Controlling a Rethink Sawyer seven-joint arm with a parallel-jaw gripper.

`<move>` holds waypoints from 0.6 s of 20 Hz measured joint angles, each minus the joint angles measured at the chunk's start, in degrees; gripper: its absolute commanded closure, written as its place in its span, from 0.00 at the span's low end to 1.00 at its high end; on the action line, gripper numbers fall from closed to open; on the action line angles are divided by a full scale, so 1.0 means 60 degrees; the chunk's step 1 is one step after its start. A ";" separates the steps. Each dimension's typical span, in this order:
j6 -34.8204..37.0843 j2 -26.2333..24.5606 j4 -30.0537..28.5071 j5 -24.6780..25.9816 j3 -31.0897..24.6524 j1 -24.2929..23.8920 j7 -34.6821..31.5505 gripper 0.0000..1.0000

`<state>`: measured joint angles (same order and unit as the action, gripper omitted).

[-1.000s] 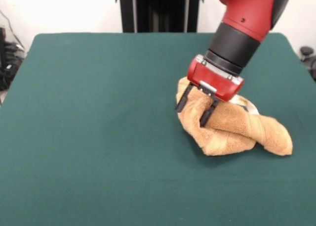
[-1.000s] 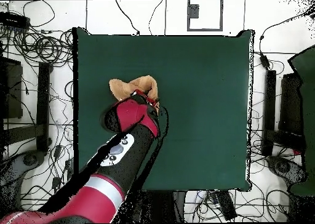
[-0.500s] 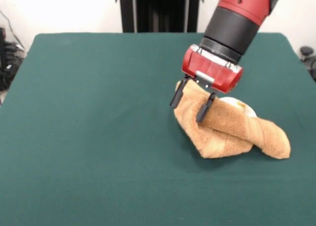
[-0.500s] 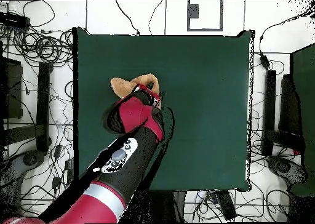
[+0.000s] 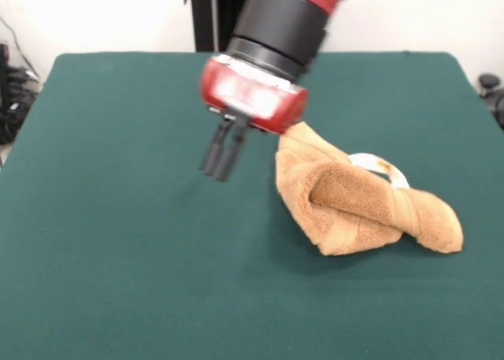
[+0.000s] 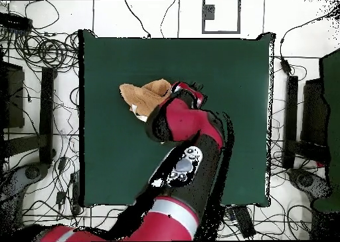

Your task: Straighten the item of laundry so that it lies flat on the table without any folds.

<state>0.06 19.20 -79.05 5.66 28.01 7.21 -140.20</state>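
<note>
The claw (image 5: 222, 169) hung over the bare table (image 5: 118, 218), its two fingers pinched together on nothing. Just beside it lay the towel (image 5: 362, 206), apart from it, rolled and twisted into a heap. By my reckoning, nearly all the flattening remained.

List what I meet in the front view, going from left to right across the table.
Bare green table → gripper, its fingers close together and holding nothing → crumpled towel → bare table again at the right edge.
</note>
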 measured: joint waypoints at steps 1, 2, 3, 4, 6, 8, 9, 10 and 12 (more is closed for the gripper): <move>0.0000 0.0094 -0.0007 0.0097 -0.0051 -0.0179 0.0000 1.00; 0.0000 0.0138 -0.0012 0.0134 -0.0068 -0.0246 0.0000 1.00; 0.0000 0.0181 -0.0018 0.0171 -0.0086 -0.0312 0.0000 1.00; 0.0000 0.0272 -0.0028 0.0232 -0.0120 -0.0431 0.0000 1.00; 0.0001 0.0387 -0.0051 0.0274 -0.0213 -0.0524 0.0000 1.00; 0.0002 0.0590 -0.0138 0.0290 -0.0550 -0.0706 0.0000 1.00; 0.0000 0.0767 -0.0245 0.0292 -0.0984 -0.0972 0.0000 1.00; 0.0000 0.0881 -0.0333 0.0290 -0.1340 -0.1213 0.0000 1.00; 0.0000 0.1230 -0.0704 0.0292 -0.2763 -0.2268 0.0000 1.00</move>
<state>0.06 26.58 -83.28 7.41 11.43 -6.40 -140.20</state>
